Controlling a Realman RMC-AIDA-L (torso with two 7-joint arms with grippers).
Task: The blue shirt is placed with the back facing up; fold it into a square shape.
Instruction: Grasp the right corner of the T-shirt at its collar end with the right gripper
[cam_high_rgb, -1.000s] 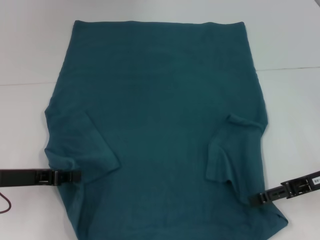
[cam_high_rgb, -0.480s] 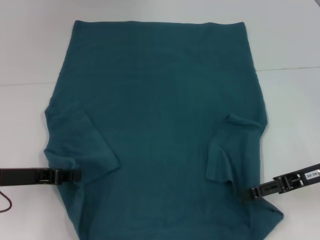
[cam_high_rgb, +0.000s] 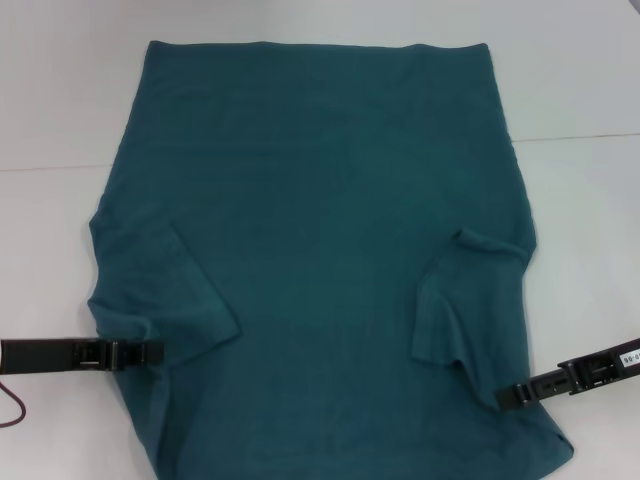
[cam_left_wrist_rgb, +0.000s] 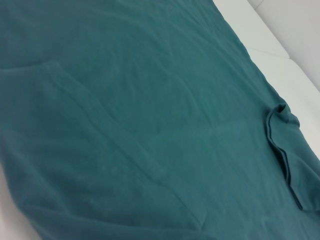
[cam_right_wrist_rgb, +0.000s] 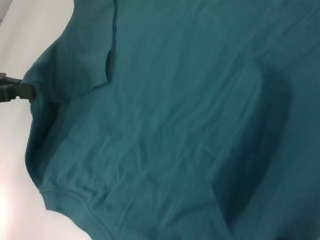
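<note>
Head view: the blue shirt (cam_high_rgb: 320, 250) is gripped at its near left edge by left gripper, fingers clamped on cloth; right gripper rests open at the right edge.

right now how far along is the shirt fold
Done: both sleeves lie folded in over the blue shirt, which is spread flat on the white table. In hand: the left gripper holds its side edge; the right gripper is open and empty. Left: folding the body square.

The large dark teal-blue shirt (cam_high_rgb: 320, 230) is soft, matt, faintly creased cloth on a smooth, matt white tabletop (cam_high_rgb: 60, 100), beside matt black claws.
</note>
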